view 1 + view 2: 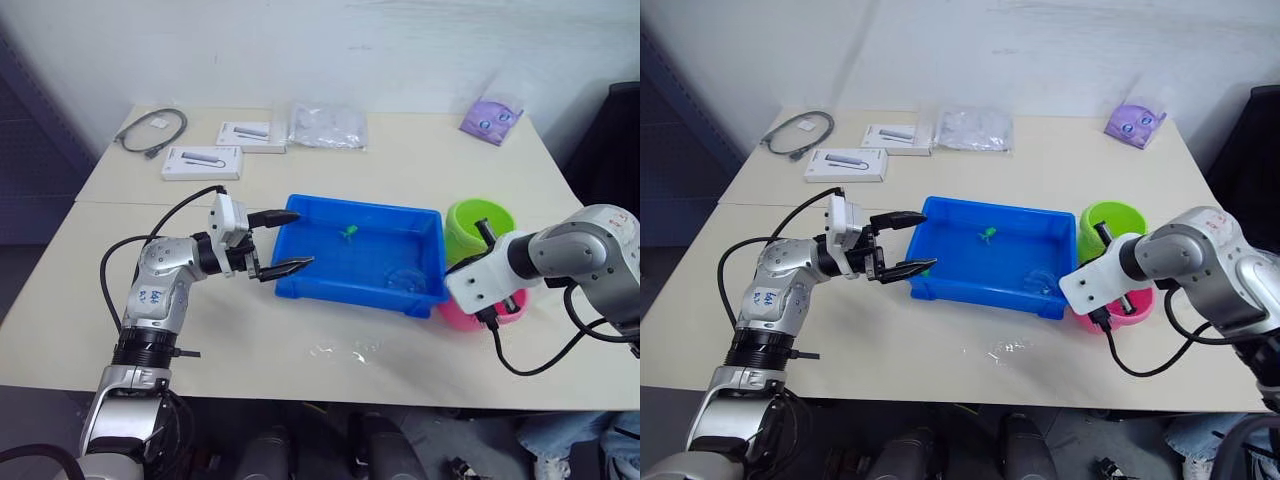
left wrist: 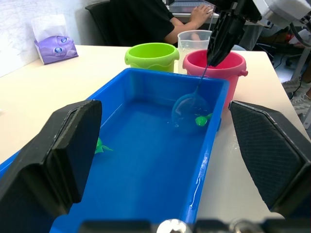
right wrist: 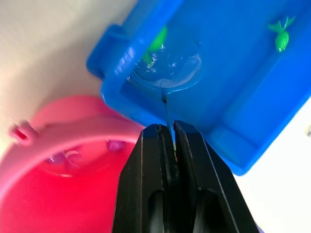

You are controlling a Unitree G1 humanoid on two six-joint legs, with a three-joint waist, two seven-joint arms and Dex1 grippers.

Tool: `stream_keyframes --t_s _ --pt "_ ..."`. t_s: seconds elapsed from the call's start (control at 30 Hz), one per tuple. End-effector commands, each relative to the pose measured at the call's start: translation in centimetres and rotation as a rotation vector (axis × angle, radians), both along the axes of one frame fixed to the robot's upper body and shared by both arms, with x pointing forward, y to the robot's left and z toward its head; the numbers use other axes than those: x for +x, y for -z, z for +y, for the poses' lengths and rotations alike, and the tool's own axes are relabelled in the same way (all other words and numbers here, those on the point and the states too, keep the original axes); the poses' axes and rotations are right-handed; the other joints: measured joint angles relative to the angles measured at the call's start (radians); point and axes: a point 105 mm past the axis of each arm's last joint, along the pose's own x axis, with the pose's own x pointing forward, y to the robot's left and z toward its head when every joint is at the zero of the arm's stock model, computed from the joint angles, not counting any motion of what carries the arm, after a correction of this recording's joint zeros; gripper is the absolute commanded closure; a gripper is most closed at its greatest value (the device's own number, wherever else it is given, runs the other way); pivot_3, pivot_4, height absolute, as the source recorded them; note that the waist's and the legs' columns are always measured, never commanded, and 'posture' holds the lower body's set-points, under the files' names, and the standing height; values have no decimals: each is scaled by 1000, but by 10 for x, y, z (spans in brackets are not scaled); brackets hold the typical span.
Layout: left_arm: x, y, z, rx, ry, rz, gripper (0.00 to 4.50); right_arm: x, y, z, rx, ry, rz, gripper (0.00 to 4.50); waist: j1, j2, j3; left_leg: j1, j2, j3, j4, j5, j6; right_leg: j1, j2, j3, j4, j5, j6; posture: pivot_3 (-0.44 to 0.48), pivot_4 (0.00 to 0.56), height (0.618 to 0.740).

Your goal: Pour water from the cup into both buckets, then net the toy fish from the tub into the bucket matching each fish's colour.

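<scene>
I can make out very little lettering from here. On the left arm's silver forearm casing [image 1: 152,290], to the left of the tub [image 1: 362,255], there is a small blue marking, but I cannot read its characters. The two white flat boxes [image 1: 202,162] on the table beyond the tub carry a printed product picture and no lettering I can resolve. The purple tissue pack [image 2: 54,46] far behind the tub has a printed design, its wording too small to read.

Head stereo pair looking down, wrist cameras close, seemingly sharing tub [image 2: 146,160]
</scene>
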Motion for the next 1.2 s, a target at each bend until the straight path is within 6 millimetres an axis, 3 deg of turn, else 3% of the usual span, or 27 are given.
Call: stream_keyframes --t_s 0.03,0.5,0.67,0.93,1.2 --pt "-1 -12 -1 -12 0 -44 11 -3 -9 3 82 53 13 4500 0 0 0 0 0 0 0 0 0 0 0 0 0 0 0 0 150 740" --pt "-1 -17 6 -9 -32 -66 11 2 -26 1 593 417 142 4500 1 0 0 0 0 -1 0 0 -1 0 -1 0 0 0 0 0 150 740" --pt "-2 -16 8 -5 -36 -67 11 -4 -26 -10 742 500 166 4500 3 0 0 0 0 -2 -1 0 -1 0 -1 -1 -1 0 0 0 150 740" --pt "-6 -19 10 -50 -30 -56 11 -16 -34 -32 902 537 26 4500 2 0 0 -1 0 -3 -1 -1 -1 0 -1 -2 -1 0 0 0 150 740" --pt "2 -48 -1 -171 -31 -80 11 -32 -59 -63 1064 595 -184 4500 5 0 0 -1 0 -3 -1 -1 -1 1 -1 -1 -1 0 0 0 150 740"
